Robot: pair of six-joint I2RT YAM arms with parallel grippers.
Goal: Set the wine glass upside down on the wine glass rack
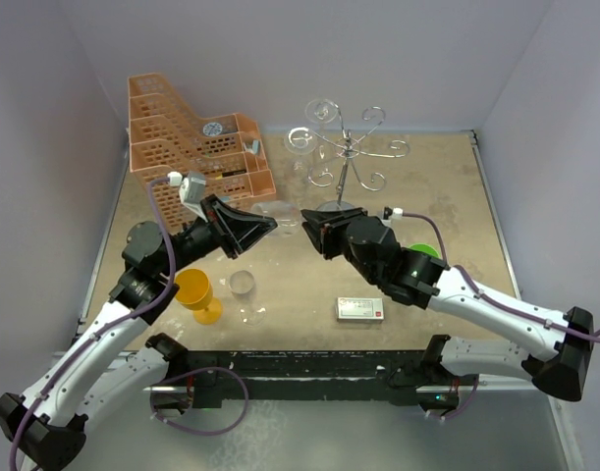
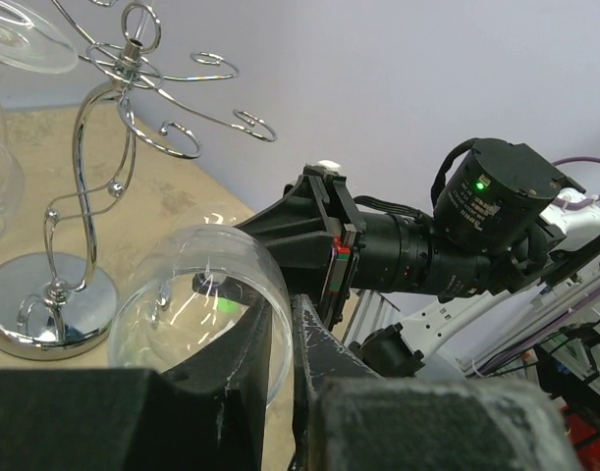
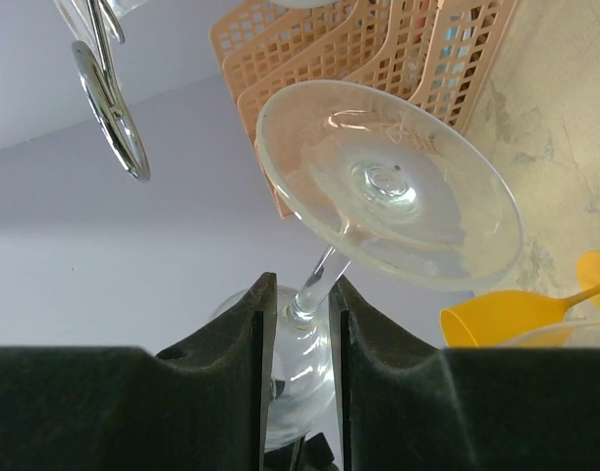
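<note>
A clear wine glass [image 1: 280, 214] lies on its side in the air between my two grippers, with its foot toward the right arm. My left gripper [image 1: 268, 224] is shut on the bowl's rim [image 2: 196, 294], one finger inside and one outside. My right gripper [image 1: 307, 228] is open, its jaws standing close on either side of the stem [image 3: 314, 285] just below the foot [image 3: 388, 186]. A thin gap shows beside the stem. The chrome wine glass rack [image 1: 347, 157] stands behind them. It also shows in the left wrist view [image 2: 83, 177].
An orange lattice basket [image 1: 196, 147] stands at the back left. A clear glass [image 1: 301, 139] hangs on the rack's left arm. A yellow plastic glass [image 1: 196, 292] and another clear glass [image 1: 244, 290] stand at the front left. A white box [image 1: 360, 309] lies at the front.
</note>
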